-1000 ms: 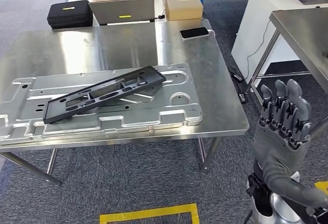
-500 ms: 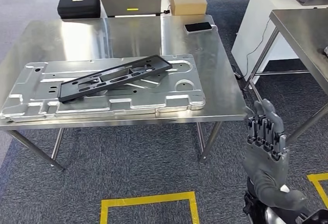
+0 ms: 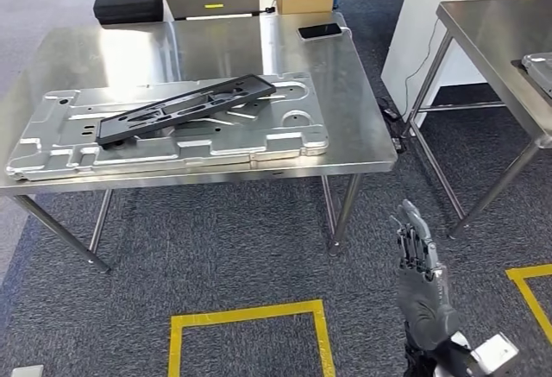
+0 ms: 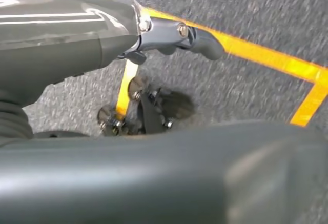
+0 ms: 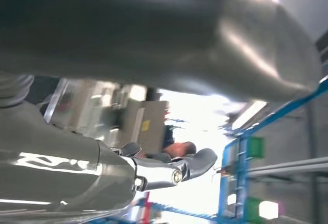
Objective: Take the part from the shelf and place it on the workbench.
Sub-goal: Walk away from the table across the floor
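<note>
Head view: the black part (image 3: 185, 108) lies tilted on a grey metal panel (image 3: 279, 148), toward the worktop's (image 3: 365, 144) front edge. The right hand (image 3: 420, 286) hangs low over the floor, well apart from it, fingers extended, holding nothing. Left hand state cannot be told.

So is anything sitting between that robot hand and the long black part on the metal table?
Nothing visible. The right hand hangs empty over bare carpet, off the table's near corner. The black part lies uncovered on the silver plate.
</note>
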Motion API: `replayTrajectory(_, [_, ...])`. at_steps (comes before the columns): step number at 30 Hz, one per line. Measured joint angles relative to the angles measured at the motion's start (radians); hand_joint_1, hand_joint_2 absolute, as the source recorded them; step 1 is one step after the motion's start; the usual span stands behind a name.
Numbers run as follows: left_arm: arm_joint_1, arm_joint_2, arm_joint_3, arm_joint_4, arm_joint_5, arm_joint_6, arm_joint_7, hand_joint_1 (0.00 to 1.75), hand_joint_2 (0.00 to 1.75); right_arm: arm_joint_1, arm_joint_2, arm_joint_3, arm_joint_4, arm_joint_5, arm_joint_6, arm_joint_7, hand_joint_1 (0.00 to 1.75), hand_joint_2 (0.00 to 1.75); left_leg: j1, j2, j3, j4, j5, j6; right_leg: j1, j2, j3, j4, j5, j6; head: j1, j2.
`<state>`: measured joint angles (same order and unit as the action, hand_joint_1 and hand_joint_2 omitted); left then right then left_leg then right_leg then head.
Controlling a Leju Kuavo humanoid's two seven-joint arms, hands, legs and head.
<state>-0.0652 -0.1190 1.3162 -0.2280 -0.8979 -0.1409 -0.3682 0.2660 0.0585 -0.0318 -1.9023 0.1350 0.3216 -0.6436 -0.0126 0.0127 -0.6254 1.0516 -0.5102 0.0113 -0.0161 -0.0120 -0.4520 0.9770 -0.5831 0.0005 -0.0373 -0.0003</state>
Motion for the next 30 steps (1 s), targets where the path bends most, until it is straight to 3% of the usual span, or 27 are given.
replayTrajectory(1, [0.001,0.000,0.001,0.000,0.000,0.000,0.000,0.00,0.00,0.005,0.006,-0.004,0.021,0.014,-0.004,0.001,0.00,0.00,0.003,-0.002,-0.009,0.032,-0.044,-0.006,-0.002,-0.002,-0.014,-0.001,0.012,-0.008,0.000,0.000])
replayTrajectory(3, [0.002,-0.001,0.002,0.000,-0.001,0.000,0.000,0.00,0.00,0.013,0.019,-0.014,0.065,0.045,-0.013,0.003,0.00,0.00,0.010,-0.004,-0.026,0.142,-0.142,-0.018,0.000,-0.004,-0.045,0.001,0.035,-0.012,-0.001,0.000])
replayTrajectory(4, [0.002,-0.001,0.003,0.000,-0.002,0.000,0.000,0.00,0.00,0.016,0.024,-0.020,0.088,0.062,-0.018,0.004,0.00,0.00,0.013,-0.004,-0.030,0.198,-0.165,-0.022,0.000,-0.005,-0.061,0.004,0.047,-0.011,-0.001,0.000])
replayTrajectory(5, [0.002,-0.001,0.005,0.000,-0.003,0.000,-0.001,0.00,0.00,0.018,0.029,-0.024,0.110,0.077,-0.022,0.004,0.00,0.00,0.014,-0.004,-0.024,0.233,-0.162,-0.025,0.001,-0.007,-0.079,0.008,0.058,-0.010,-0.001,0.000])
replayTrajectory(6, [0.002,-0.001,0.006,0.000,-0.003,0.000,-0.001,0.00,0.00,0.020,0.034,-0.029,0.131,0.090,-0.026,0.005,0.00,0.00,0.015,-0.004,-0.004,0.237,-0.138,-0.026,0.001,-0.008,-0.097,0.013,0.067,-0.009,-0.001,0.000])
replayTrajectory(7, [0.001,-0.002,0.008,0.000,-0.003,0.000,-0.002,0.00,0.00,0.022,0.039,-0.032,0.149,0.101,-0.028,0.006,0.00,0.00,0.015,-0.004,0.032,0.205,-0.107,-0.025,0.001,-0.008,-0.113,0.019,0.076,-0.007,-0.001,0.000])
replayTrajectory(9, [-0.001,-0.002,0.010,0.000,-0.003,0.000,-0.003,0.00,0.00,0.025,0.048,-0.039,0.180,0.127,-0.032,0.010,0.00,0.00,0.013,-0.006,0.144,0.060,-0.076,-0.016,0.002,-0.007,-0.138,0.029,0.092,-0.001,-0.001,0.000])
replayTrajectory(11, [-0.005,-0.002,0.013,-0.001,-0.004,0.000,-0.005,0.00,0.00,0.026,0.055,-0.044,0.213,0.158,-0.041,0.014,0.00,0.00,0.009,-0.009,0.229,-0.071,-0.090,-0.002,0.005,-0.006,-0.152,0.033,0.112,0.009,-0.001,0.000])
replayTrajectory(12, [-0.006,-0.002,0.014,-0.001,-0.004,-0.001,-0.007,0.00,0.00,0.026,0.058,-0.045,0.231,0.174,-0.048,0.016,0.00,0.00,0.007,-0.009,0.244,-0.101,-0.095,0.003,0.006,-0.006,-0.157,0.033,0.122,0.015,0.000,0.000])
replayTrajectory(14, [-0.005,-0.005,0.016,-0.001,-0.005,-0.002,-0.008,0.00,0.00,0.028,0.063,-0.048,0.274,0.201,-0.062,0.021,0.00,0.00,0.007,-0.006,0.229,-0.109,-0.085,0.015,0.005,-0.003,-0.169,0.035,0.129,0.027,0.000,0.000])
replayTrajectory(15, [-0.004,-0.007,0.017,-0.001,-0.006,-0.002,-0.009,0.00,0.00,0.029,0.064,-0.050,0.299,0.213,-0.069,0.024,0.00,0.00,0.009,-0.003,0.216,-0.110,-0.074,0.023,0.005,0.000,-0.177,0.049,0.106,0.032,0.000,0.000])
replayTrajectory(16, [-0.004,-0.008,0.018,-0.002,-0.008,-0.002,-0.010,0.00,0.00,0.029,0.065,-0.054,0.326,0.223,-0.074,0.026,0.00,0.00,0.010,0.000,0.201,-0.110,-0.060,0.031,0.004,0.003,-0.187,0.079,0.064,0.035,0.001,0.000])
replayTrajectory(18, [-0.003,-0.009,0.020,-0.003,-0.014,-0.003,-0.012,0.00,0.00,0.026,0.067,-0.063,0.385,0.244,-0.086,0.030,0.00,0.00,0.007,0.003,0.167,-0.103,-0.036,0.040,0.003,0.005,-0.208,0.189,-0.041,0.038,0.003,0.000])
replayTrajectory(19, [-0.003,-0.010,0.021,-0.003,-0.017,-0.004,-0.012,0.00,0.00,0.024,0.068,-0.068,0.417,0.254,-0.092,0.029,0.00,0.00,0.005,0.004,0.149,-0.098,-0.025,0.042,0.003,0.005,-0.214,0.251,-0.071,0.039,0.003,0.000])
replayTrajectory(20, [-0.003,-0.010,0.022,-0.003,-0.019,-0.004,-0.013,0.00,0.00,0.021,0.068,-0.074,0.450,0.263,-0.097,0.027,0.00,0.00,0.003,0.005,0.130,-0.092,-0.015,0.042,0.003,0.005,-0.212,0.294,-0.075,0.040,0.003,0.000])
replayTrajectory(21, [-0.003,-0.010,0.022,-0.003,-0.020,-0.004,-0.013,0.00,0.00,0.016,0.069,-0.080,0.485,0.273,-0.103,0.025,0.00,0.00,0.001,0.006,0.111,-0.084,-0.007,0.042,0.003,0.005,-0.196,0.309,-0.056,0.040,0.003,0.000])
replayTrajectory(22, [-0.004,-0.010,0.022,-0.003,-0.021,-0.004,-0.013,0.00,0.00,0.009,0.070,-0.088,0.523,0.285,-0.111,0.021,0.00,0.00,0.000,0.007,0.091,-0.074,0.001,0.041,0.003,0.006,-0.163,0.287,-0.027,0.038,0.003,0.000])
replayTrajectory(24, [-0.005,-0.011,0.023,-0.003,-0.024,-0.005,-0.013,0.00,0.00,-0.013,0.073,-0.109,0.605,0.316,-0.131,0.010,0.00,0.00,-0.003,0.007,0.058,-0.052,0.012,0.037,0.006,0.006,-0.059,0.159,0.008,0.031,0.003,0.000])
replayTrajectory(26, [-0.007,-0.013,0.023,-0.003,-0.029,-0.006,-0.013,0.00,0.00,-0.045,0.075,-0.134,0.695,0.353,-0.159,0.000,0.00,0.00,-0.005,0.008,0.037,-0.034,0.024,0.029,0.010,0.006,0.022,0.035,-0.009,0.022,0.002,0.000])
replayTrajectory(28, [-0.007,-0.013,0.023,-0.003,-0.036,-0.008,-0.014,0.00,0.00,-0.078,0.075,-0.165,0.798,0.398,-0.198,-0.004,0.00,0.00,-0.005,0.008,0.025,-0.029,0.040,0.019,0.013,0.006,0.036,-0.004,-0.018,0.012,0.001,0.000])
replayTrajectory(30, [-0.005,-0.014,0.023,-0.003,-0.040,-0.012,-0.014,0.00,0.00,-0.112,0.074,-0.204,0.916,0.441,-0.248,-0.006,0.00,0.00,-0.001,0.004,0.015,-0.017,0.023,0.006,0.010,0.001,0.020,-0.007,-0.001,-0.004,0.001,0.000])
